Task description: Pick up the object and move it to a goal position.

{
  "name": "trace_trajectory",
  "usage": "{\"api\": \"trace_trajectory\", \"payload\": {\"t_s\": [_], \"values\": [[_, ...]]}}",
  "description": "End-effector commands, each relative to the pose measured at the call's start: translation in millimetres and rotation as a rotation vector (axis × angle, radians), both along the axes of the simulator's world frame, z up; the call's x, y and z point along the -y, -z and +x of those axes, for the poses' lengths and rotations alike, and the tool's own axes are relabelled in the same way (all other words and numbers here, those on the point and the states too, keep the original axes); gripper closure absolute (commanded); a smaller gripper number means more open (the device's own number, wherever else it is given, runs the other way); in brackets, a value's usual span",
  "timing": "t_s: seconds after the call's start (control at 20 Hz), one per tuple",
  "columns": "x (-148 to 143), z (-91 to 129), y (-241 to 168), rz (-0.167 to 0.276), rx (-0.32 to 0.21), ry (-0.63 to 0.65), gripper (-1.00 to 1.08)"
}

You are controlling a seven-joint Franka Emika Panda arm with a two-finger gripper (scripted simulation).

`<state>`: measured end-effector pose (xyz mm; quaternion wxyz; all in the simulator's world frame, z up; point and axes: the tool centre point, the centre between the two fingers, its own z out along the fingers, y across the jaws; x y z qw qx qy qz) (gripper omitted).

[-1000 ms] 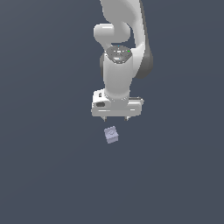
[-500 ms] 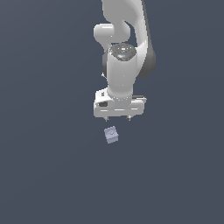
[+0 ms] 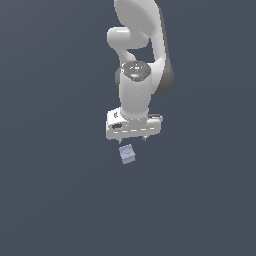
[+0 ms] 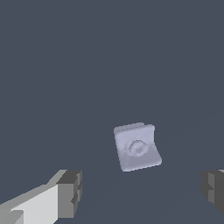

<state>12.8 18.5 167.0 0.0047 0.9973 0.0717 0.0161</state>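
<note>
Lowered since 0.5 s ago: white gripper [image 3: 133, 139], now nearer the cube [image 3: 127, 153], which has kept its place. Gripper state: spread wide, grasping nothing; 2 dark fingertips [image 4: 72, 192] stand far apart in the wrist view. Cube: lavender-grey, circular mark uppermost, resting on dark surface [image 3: 55, 190], just below gripper, centre frame in the exterior view.

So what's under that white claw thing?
Just the small cube on the dark floor, below the open gripper, untouched. Its underside is hidden.
</note>
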Motion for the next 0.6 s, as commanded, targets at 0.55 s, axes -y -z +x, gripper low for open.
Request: {"api": "trace_trajectory", "payload": {"t_s": [0.55], "values": [[20, -2, 68, 0.003, -0.03, -0.179, -0.92]]}}
